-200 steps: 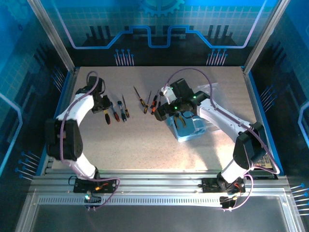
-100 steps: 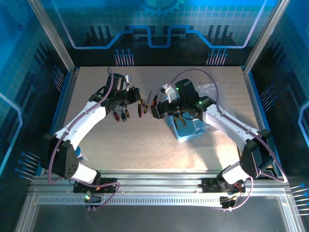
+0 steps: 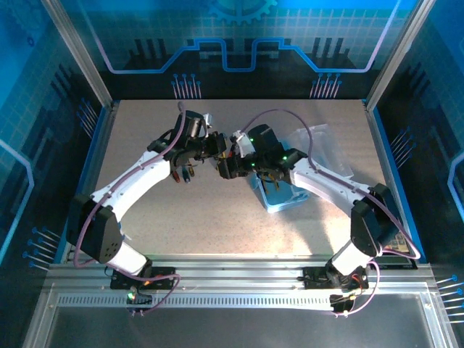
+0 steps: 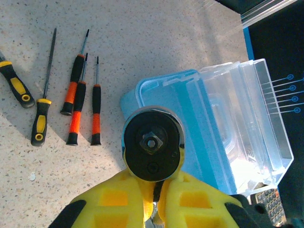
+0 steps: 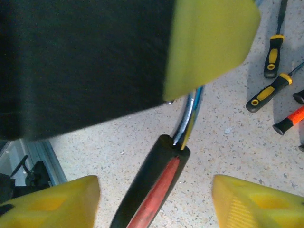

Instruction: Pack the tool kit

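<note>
1. Now that the left gripper has swung in from 9 o'clock to mid-table, the tool it pinches by its round head sits between both grippers, just off the case at its 10 o'clock corner.
2. The right gripper has narrowed from wide to roughly half open. Its fingers straddle the black-and-red handle without touching it and hold nothing.
3. This looks like a handover, so the right arm can put the tool in the case.
4. From the right wrist, the tool's long axis runs 7 to 1 o'clock, handle low and chrome neck pointing up into the left gripper.
</note>
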Robot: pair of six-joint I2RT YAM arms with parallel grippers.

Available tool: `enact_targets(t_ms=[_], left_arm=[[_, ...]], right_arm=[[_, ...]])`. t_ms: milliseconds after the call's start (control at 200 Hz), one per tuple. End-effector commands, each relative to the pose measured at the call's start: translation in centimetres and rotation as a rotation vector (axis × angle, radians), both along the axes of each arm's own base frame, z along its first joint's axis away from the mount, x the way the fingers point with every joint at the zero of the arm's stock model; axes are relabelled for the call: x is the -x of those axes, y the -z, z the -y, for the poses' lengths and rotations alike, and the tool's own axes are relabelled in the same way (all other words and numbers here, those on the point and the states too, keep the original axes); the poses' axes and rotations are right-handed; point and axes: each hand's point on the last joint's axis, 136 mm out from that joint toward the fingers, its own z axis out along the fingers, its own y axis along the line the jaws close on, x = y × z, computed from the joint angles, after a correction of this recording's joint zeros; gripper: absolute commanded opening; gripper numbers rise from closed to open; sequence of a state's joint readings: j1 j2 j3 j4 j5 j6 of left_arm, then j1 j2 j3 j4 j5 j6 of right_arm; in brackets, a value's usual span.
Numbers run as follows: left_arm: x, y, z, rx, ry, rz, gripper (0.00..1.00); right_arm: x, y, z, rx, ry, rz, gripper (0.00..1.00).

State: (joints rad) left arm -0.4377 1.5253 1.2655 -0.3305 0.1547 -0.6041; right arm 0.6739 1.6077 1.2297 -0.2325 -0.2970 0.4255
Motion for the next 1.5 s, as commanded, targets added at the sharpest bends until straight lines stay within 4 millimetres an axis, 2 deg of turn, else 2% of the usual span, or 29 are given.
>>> enact_targets(t_ms=[0,60,100,280,315,350,380,440,520,540,695,780,885,1011,1141,1256,1496], left_arm=[[-0.8,-3.0,0.8,0.047,0.005,0.077,0.00],[-0.6,-3.0,0.9,0.045,0.010,0.076,0.00],[-0.5,-3.0,0.9,0.042,0.013,0.073,0.00],[0.0,-2.6,0.9,0.027,0.037,0.070,0.00],[0.0,-2.4,0.8,0.013,0.042,0.068,0.00],[0.0,-2.5,0.7,0.001,0.045,0.072,0.13],[0.0,-2.4,0.5,-0.013,0.043,0.077,0.35],[-0.1,-2.5,-0.2,-0.053,0.033,0.092,0.64],[-0.3,-3.1,-2.3,-0.125,-0.012,0.120,0.94],[-0.4,-3.2,-2.9,-0.141,-0.025,0.126,0.99],[-0.5,-4.2,-9.4,-0.194,-0.153,0.142,0.99],[0.0,-3.5,-12.3,-0.237,-0.208,0.118,0.99],[0.7,-1.7,-14.4,-0.284,-0.247,0.077,0.99],[1.5,0.7,-14.8,-0.291,-0.249,0.023,0.99],[1.8,2.8,-14.2,-0.258,-0.230,-0.030,0.99],[1.8,3.6,-13.7,-0.236,-0.216,-0.049,0.99],[1.7,3.8,-13.3,-0.223,-0.206,-0.054,0.99]], right_arm=[[-0.8,-1.2,-1.0,-0.029,0.032,0.033,0.52],[-1.1,-1.4,-0.6,-0.026,0.065,0.053,0.35],[-1.3,-1.7,-0.2,-0.029,0.088,0.072,0.27],[-1.5,-3.1,1.7,-0.020,0.113,0.110,0.01],[-1.5,-3.2,2.1,-0.021,0.112,0.107,0.00],[-1.5,-3.4,2.5,-0.022,0.111,0.109,0.00],[-1.4,-3.5,2.9,-0.020,0.110,0.110,0.00],[-1.4,-3.7,4.1,-0.006,0.115,0.112,0.00],[-1.5,-3.7,6.0,0.020,0.133,0.113,0.00],[-1.6,-3.6,6.6,0.028,0.139,0.110,0.00],[-1.8,-2.0,11.6,0.143,0.212,0.084,0.00],[-2.1,-0.6,15.0,0.250,0.273,0.059,0.00],[-2.2,0.5,18.2,0.319,0.331,0.032,0.00],[-2.4,1.7,20.7,0.400,0.363,0.001,0.00],[-2.5,3.5,21.7,0.465,0.357,-0.042,0.00],[-2.7,5.0,21.7,0.480,0.342,-0.074,0.00],[-2.8,7.2,21.9,0.505,0.336,-0.126,0.00]])
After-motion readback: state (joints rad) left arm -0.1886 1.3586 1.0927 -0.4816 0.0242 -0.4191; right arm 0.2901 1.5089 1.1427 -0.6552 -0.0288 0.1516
